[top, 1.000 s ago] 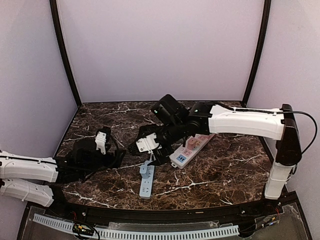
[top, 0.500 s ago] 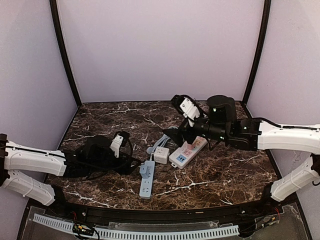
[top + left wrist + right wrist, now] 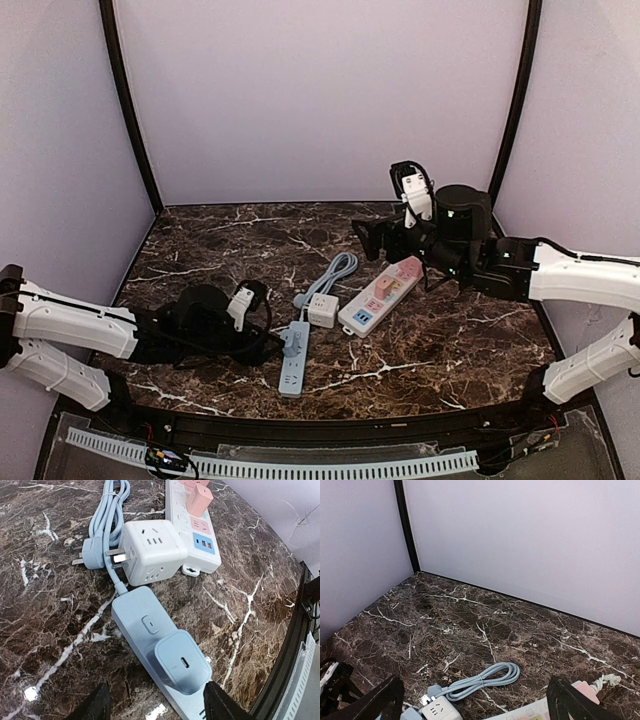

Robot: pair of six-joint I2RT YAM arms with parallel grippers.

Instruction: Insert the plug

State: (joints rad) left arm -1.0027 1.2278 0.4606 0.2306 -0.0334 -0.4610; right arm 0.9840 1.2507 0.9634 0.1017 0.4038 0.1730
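A pale blue power strip (image 3: pixel 145 625) (image 3: pixel 292 370) lies on the marble, with a blue charger plug (image 3: pixel 182 662) (image 3: pixel 293 340) seated in it. My left gripper (image 3: pixel 156 696) (image 3: pixel 262 325) is low at the strip, open, one finger on each side of the charger. The right finger (image 3: pixel 220 705) is close to the charger; the left finger (image 3: pixel 95 705) is well clear of it. A white cube adapter (image 3: pixel 152 550) (image 3: pixel 322 310) lies on its side with its prongs bare. My right gripper (image 3: pixel 475 682) (image 3: pixel 372 234) hangs open and empty above the table's back right.
A white power strip (image 3: pixel 192 535) (image 3: pixel 382 293) with pink plugs lies beside the cube. A coiled blue cable (image 3: pixel 485 677) (image 3: pixel 337 270) with its own plug (image 3: pixel 90 555) rests behind it. The table's black front rim (image 3: pixel 295 645) runs close by on the right.
The right arm has let go of the white cube and pulled up and back to the right. My left gripper has slid right to the blue strip, its jaws narrowing.
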